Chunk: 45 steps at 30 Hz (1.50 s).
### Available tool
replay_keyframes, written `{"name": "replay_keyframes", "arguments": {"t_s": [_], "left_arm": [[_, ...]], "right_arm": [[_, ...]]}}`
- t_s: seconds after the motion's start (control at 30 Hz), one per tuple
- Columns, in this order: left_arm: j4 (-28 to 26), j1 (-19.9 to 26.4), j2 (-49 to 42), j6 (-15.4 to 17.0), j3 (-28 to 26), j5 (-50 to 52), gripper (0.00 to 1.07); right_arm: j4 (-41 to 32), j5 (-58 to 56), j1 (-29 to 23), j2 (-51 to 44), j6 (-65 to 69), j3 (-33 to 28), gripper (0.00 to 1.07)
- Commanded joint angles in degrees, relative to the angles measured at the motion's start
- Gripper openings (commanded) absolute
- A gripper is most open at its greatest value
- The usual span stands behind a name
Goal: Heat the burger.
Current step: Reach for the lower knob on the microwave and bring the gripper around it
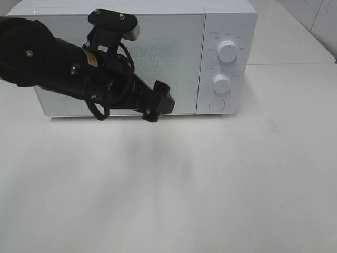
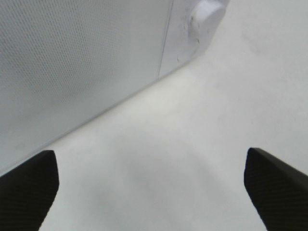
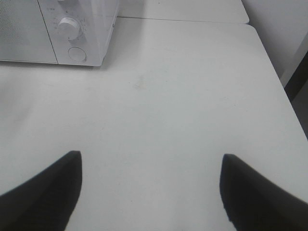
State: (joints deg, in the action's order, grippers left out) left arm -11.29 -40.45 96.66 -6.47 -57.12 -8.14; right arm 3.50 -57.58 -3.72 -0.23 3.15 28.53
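Note:
The burger does not show in any view. A white microwave stands at the back of the table with its door shut. My left gripper hangs low in front of the door's lower right corner. In the left wrist view it is open, with only bare table between its dark fingers; the door and a knob are close ahead. My right gripper is also open and empty, over the table well to the right of the microwave.
The microwave's control panel carries two white knobs and a round button. The white table ends at a right edge, with a dark gap beyond it.

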Motion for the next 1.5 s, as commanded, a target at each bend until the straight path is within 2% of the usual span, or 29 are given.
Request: {"name": "replay_keyframes", "arguments": {"t_s": [0.03,0.27,0.3,0.33,0.47,0.53,0.57,0.63,0.67,0.73,0.77,0.8,0.83,0.87,0.93,0.97,1.03,1.1,1.2,1.23,1.3,1.37,1.4,1.47,1.5], "left_arm": [[0.2,-0.4,-3.4,0.3,0.2,-12.6,1.01],[1.5,-0.4,-8.1,0.3,0.2,-29.4,1.0],[1.5,-0.4,-8.1,0.3,0.2,-29.4,1.0],[1.4,0.0,-9.3,0.6,0.2,-33.5,1.0],[1.3,1.8,-10.8,2.6,0.2,-37.8,1.0],[1.3,4.8,-12.6,3.3,0.2,-41.5,1.0],[1.3,4.8,-12.6,3.3,0.2,-41.5,1.0],[1.3,8.8,-14.4,3.1,0.2,-44.8,1.0],[1.3,8.8,-14.4,3.1,0.2,-44.8,1.0],[1.4,12.7,-16.4,2.9,0.2,-47.6,1.0],[1.4,12.7,-16.4,2.9,0.2,-47.6,1.0],[1.5,16.0,-17.8,2.9,0.2,-49.4,1.0],[1.5,16.0,-17.8,2.9,0.2,-49.4,1.0],[1.5,19.5,-19.4,2.9,0.2,-51.3,1.0],[1.5,20.9,-20.0,2.9,0.2,-52.4,1.0],[1.5,24.1,-21.6,2.5,0.2,-54.1,1.0],[1.5,25.3,-22.2,2.2,0.2,-54.8,1.0],[1.6,30.5,-25.7,0.9,0.2,-57.0,1.0],[1.7,31.5,-26.4,0.5,0.2,-57.5,1.0],[1.7,33.9,-28.0,0.2,0.2,-58.4,1.0],[1.6,35.0,-28.9,0.3,0.4,-58.6,1.0],[0.6,37.7,-32.2,0.3,2.8,-57.8,1.0],[0.6,37.7,-32.2,0.3,2.8,-57.8,1.0],[0.1,39.4,-36.3,0.3,7.8,-56.6,1.0],[0.1,39.4,-36.3,0.3,7.8,-56.6,1.0]], "right_arm": [[0.2,0.6,0.2,-1.5,0.1,0.0,0.76],[0.2,0.6,0.2,-1.5,0.1,0.0,0.76],[0.2,0.6,0.2,-1.5,0.1,0.0,0.76],[0.2,0.6,0.2,-1.5,0.1,0.0,0.76],[0.2,0.6,0.2,-1.5,0.1,0.0,0.76],[0.2,0.6,0.2,-1.5,0.1,0.0,0.76],[0.2,0.6,0.2,-1.5,0.1,0.0,0.76],[0.2,0.6,0.2,-1.5,0.1,0.0,0.76],[0.2,0.6,0.2,-1.5,0.1,0.0,0.76],[0.2,0.6,0.2,-1.5,0.1,0.0,0.76],[0.2,0.6,0.2,-1.5,0.1,0.0,0.76],[0.2,0.6,0.2,-1.5,0.1,0.0,0.76],[0.2,0.6,0.2,-1.5,0.1,0.0,0.76],[0.2,0.6,0.2,-1.5,0.1,0.0,0.76],[0.2,0.6,0.2,-1.5,0.1,0.0,0.76],[0.2,0.6,0.2,-1.5,0.1,0.0,0.76],[0.2,0.6,0.2,-1.5,0.1,0.0,0.76],[0.2,0.6,0.2,-1.5,0.1,0.0,0.76],[0.2,0.6,0.2,-1.5,0.1,0.0,0.76],[0.2,0.6,0.2,-1.5,0.1,0.0,0.76],[0.2,0.6,0.2,-1.5,0.1,0.0,0.76],[0.2,0.6,0.2,-1.5,0.1,0.0,0.76],[0.2,0.6,0.2,-1.5,0.1,0.0,0.76],[0.2,0.6,0.2,-1.5,0.1,0.0,0.76],[0.2,0.6,0.2,-1.5,0.1,0.0,0.76]]}}
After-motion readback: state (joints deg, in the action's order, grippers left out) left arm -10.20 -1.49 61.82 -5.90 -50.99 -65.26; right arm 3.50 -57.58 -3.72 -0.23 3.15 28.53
